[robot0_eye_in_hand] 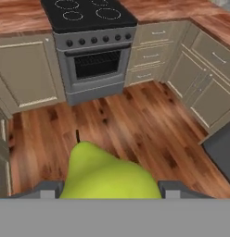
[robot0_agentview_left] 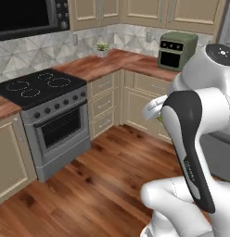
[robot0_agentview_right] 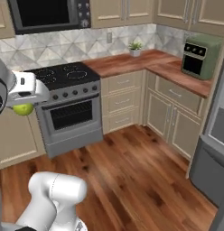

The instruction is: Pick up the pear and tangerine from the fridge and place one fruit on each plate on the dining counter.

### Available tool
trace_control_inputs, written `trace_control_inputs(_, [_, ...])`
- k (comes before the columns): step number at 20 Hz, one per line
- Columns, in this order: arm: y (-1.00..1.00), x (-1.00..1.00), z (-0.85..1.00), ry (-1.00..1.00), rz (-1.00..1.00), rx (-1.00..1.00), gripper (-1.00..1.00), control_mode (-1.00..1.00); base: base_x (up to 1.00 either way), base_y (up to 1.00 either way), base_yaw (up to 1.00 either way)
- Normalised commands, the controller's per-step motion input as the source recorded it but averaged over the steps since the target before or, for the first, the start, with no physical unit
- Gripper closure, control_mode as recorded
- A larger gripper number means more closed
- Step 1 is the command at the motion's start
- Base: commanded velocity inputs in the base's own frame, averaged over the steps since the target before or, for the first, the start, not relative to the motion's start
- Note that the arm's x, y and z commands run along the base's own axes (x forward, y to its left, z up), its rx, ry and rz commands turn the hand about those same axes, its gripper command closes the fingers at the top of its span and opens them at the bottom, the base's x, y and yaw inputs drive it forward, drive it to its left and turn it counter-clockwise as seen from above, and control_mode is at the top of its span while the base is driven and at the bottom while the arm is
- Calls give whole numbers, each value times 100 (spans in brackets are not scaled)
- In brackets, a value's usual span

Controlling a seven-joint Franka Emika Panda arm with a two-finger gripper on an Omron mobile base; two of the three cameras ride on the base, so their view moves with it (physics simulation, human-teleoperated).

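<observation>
My gripper (robot0_eye_in_hand: 110, 190) is shut on the pear (robot0_eye_in_hand: 107, 173), a yellow-green fruit that bulges up between the two grey fingertips (robot0_eye_in_hand: 47, 189) in the hand view. In the right base view the pear (robot0_agentview_right: 23, 109) hangs under the white hand (robot0_agentview_right: 25, 90) at the far left, high above the wood floor. Most of the hand in the left base view is covered by the arm's dark forearm (robot0_agentview_left: 188, 139). The grey fridge (robot0_agentview_right: 208, 167) stands at the right edge. The tangerine, the plates and the dining counter are out of view.
A black-topped stove (robot0_agentview_right: 68, 76) with a grey oven stands ahead. Beige cabinets (robot0_agentview_right: 170, 117) under a wood worktop (robot0_agentview_right: 145, 63) wrap the corner. On the worktop are a green toaster oven (robot0_agentview_right: 199, 55) and a small plant (robot0_agentview_right: 135, 48). The wood floor (robot0_agentview_right: 132, 167) lies open in front.
</observation>
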Motion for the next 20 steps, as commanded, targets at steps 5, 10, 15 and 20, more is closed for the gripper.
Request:
trace_control_inputs(5, [0,0,0,0,0,0,100,100,-100,-31,45])
trace_control_inputs(10, [0,0,0,0,0,0,100,100,-100,-23,41])
trace_control_inputs(15, [0,0,0,0,0,0,100,100,-100,-34,36])
trace_control_inputs(20, [0,0,0,0,0,0,100,100,-100,-21,34])
